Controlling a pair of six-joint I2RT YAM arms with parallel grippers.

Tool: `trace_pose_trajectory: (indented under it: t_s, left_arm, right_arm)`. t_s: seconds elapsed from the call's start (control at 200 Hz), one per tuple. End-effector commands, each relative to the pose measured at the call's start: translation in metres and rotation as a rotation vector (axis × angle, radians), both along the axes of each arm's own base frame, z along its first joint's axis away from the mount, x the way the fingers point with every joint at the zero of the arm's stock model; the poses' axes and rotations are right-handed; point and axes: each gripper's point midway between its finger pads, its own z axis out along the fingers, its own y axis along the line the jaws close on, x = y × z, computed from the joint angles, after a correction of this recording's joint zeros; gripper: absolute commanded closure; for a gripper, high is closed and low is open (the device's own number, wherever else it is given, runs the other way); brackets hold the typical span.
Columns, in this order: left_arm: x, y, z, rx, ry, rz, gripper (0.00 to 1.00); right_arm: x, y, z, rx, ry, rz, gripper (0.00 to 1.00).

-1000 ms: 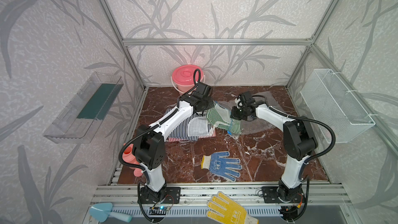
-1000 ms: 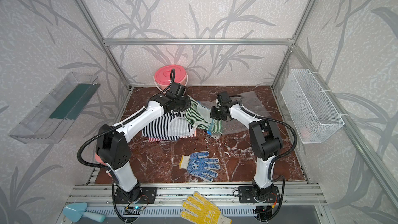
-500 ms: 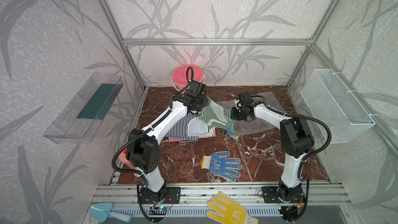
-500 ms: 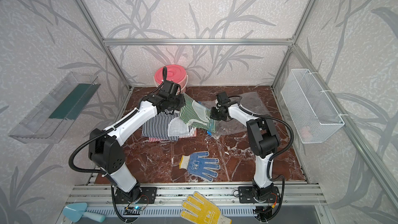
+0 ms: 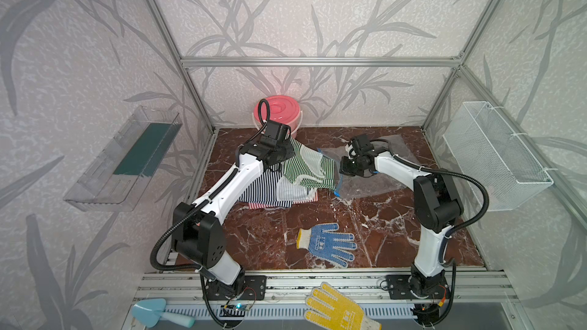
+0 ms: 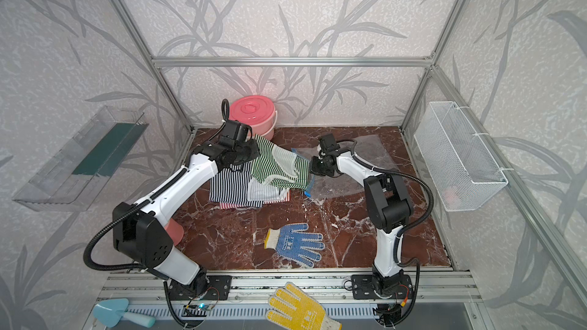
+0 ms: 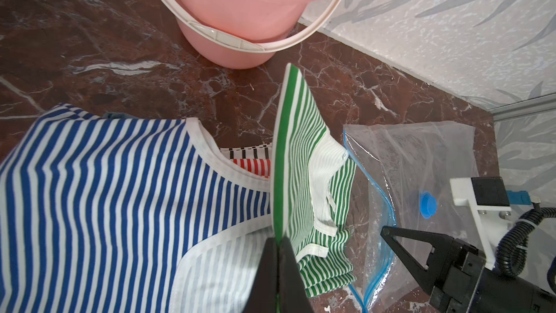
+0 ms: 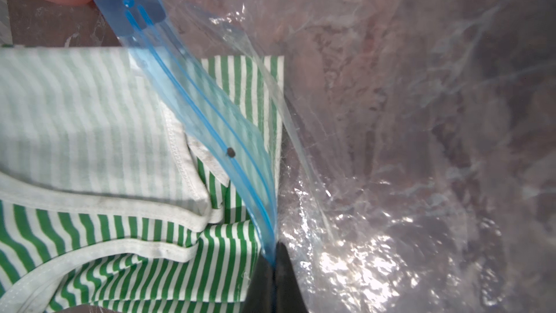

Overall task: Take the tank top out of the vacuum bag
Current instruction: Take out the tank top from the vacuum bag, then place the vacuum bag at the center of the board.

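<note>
Tank top stretched between our two arms, its last corner at the bag's mouth.

Our left gripper point(image 7: 278, 240) is pressed together on a fold of the green-striped tank top point(image 5: 306, 169). Our right gripper point(image 8: 274, 258) pinches the blue zip strip point(image 8: 210, 133) of the vacuum bag point(image 5: 368, 182), which lies flat toward the back right corner of the tabletop point(image 5: 381, 233). The tank top's long axis runs across the tabletop from the left gripper to the strip, and one corner shows through the plastic there. We judge that the coming pull should go along that axis toward the left edge, away from the right gripper, which anchors the bag. The left arm already has the cloth.
</note>
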Motion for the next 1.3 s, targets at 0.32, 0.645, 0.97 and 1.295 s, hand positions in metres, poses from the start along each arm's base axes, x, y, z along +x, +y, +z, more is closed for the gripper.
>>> trace_pose_trajectory:
  t_s: [0.32,0.645,0.97,1.295]
  left_arm:
    - [-0.014,0.045,0.032,0.052,-0.053,0.095,1.0]
    - [-0.028,0.072,0.044,0.096,-0.068,0.13,1.0]
    - [-0.047,0.102,0.029,0.12,-0.03,0.191,1.0]
    - [-0.061,0.143,-0.031,0.159,0.089,0.319,1.0]
  right_arm:
    - [0.002,-0.004,0.0,-0.07,-0.008,0.019,1.0]
    - [0.007,0.003,-0.001,-0.051,-0.007,0.031,1.0]
    - [0.012,0.002,0.003,-0.067,-0.02,0.037,1.0]
    - [0.012,0.001,0.003,-0.08,-0.014,0.043,1.0]
